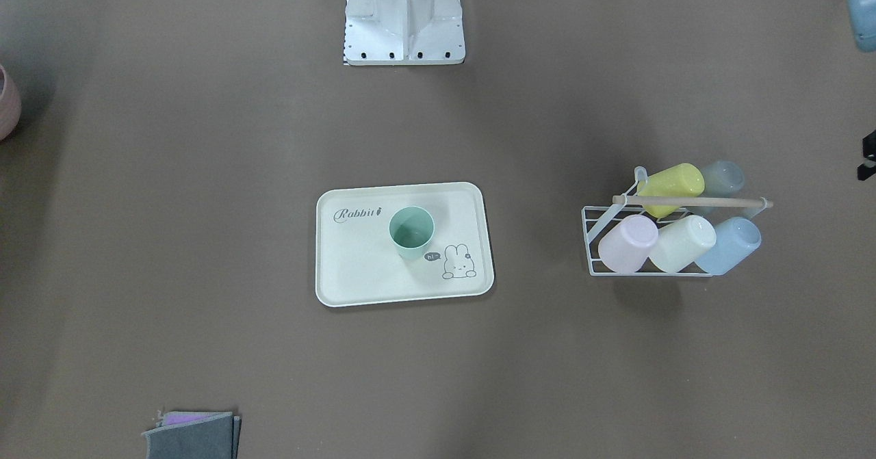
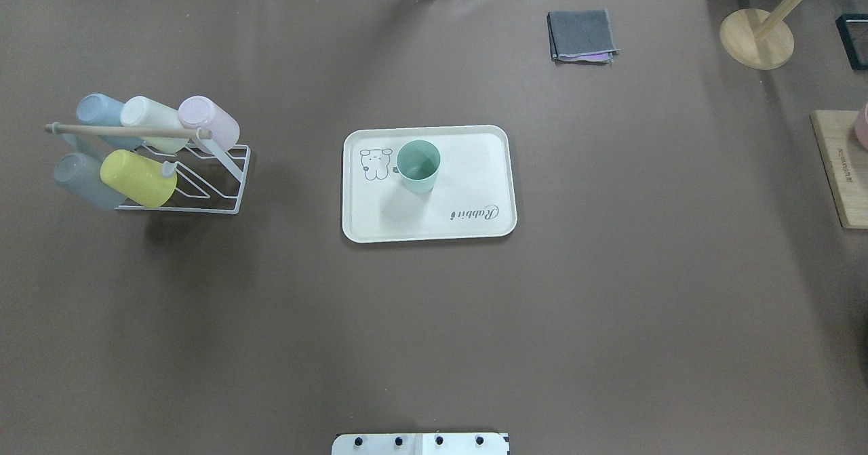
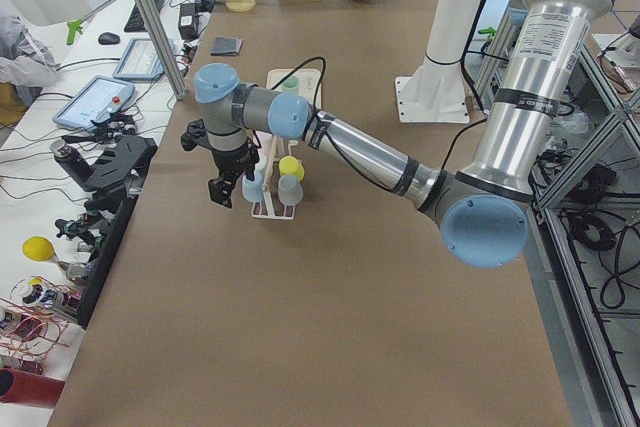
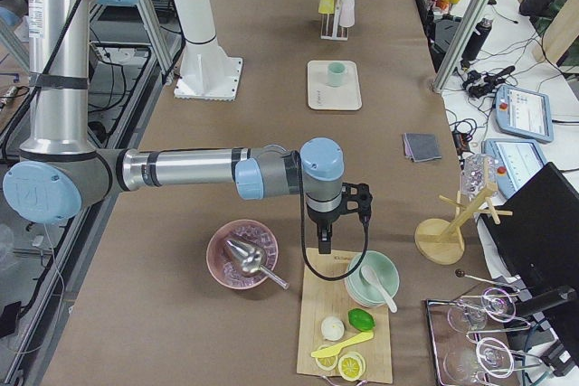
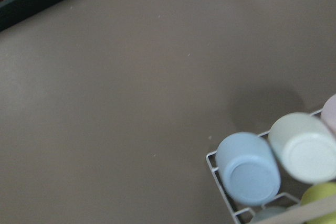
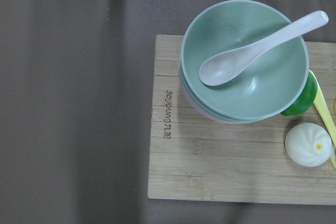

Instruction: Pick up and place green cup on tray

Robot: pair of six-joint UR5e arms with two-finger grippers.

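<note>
The green cup [image 1: 411, 232] stands upright on the tray [image 1: 363, 267], close to the bunny drawing; the overhead view shows this cup [image 2: 418, 165] left of the middle of the tray [image 2: 468, 184]. No gripper is near it. My left gripper [image 3: 222, 192] hangs over the table beside the cup rack, seen only in the exterior left view, and it is open. My right gripper [image 4: 324, 243] hovers over a wooden board at the table's other end. It shows only in the exterior right view, and I cannot tell its state.
A white wire rack [image 2: 224, 177] holds several pastel cups upside down, among them a yellow cup [image 2: 139, 178]. A folded grey cloth [image 2: 582, 35] lies at the far side. A wooden board [image 6: 210, 150] carries stacked bowls [image 6: 244, 61] with a spoon.
</note>
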